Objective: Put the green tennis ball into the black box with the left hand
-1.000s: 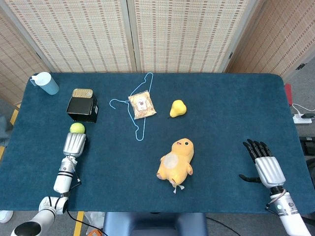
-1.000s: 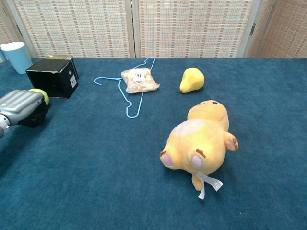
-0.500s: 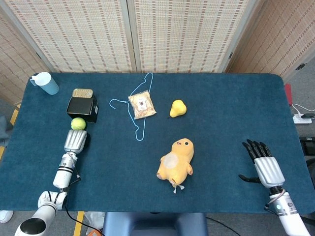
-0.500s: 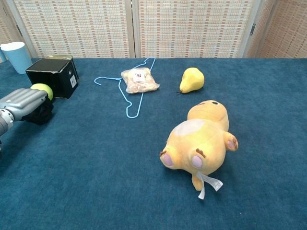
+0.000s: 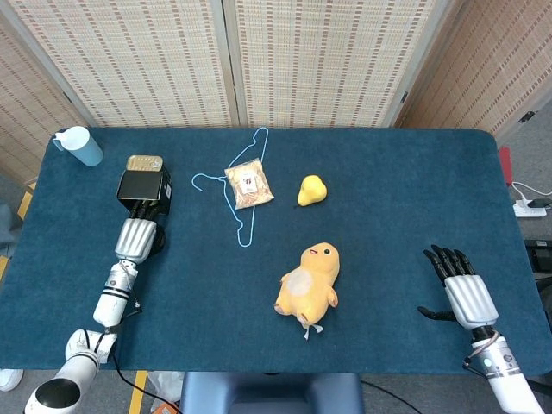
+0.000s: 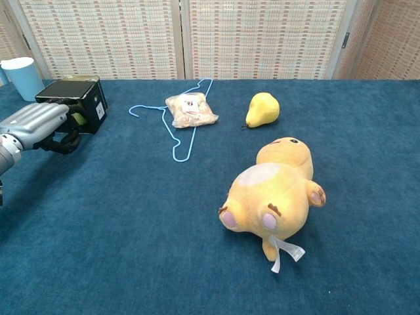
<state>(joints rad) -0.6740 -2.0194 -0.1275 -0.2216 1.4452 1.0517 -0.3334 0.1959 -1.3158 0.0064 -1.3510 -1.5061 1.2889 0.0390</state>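
While left hand point(image 6: 36, 125) reaches box point(image 6: 73, 105), fingers point(image 6: 62, 131) opened round ball point(image 6: 79, 119), green sliver showing in chest view, hidden from head view. Surface point(image 5: 388, 216) blue. Right hand point(image 5: 464, 291) idle at near edge, fingers spread, holding nothing. Box on side, mouth toward hand, ball at its opening; contents beyond that too dark to tell. Judgement: push ball well inside, keep wrist low, avoid shoving box. Cup point(image 5: 80, 145) upright, contents unseen.

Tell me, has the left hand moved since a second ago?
Yes. The left hand has advanced toward the black box; its fingers now reach the box's near side, carrying the tennis ball there.
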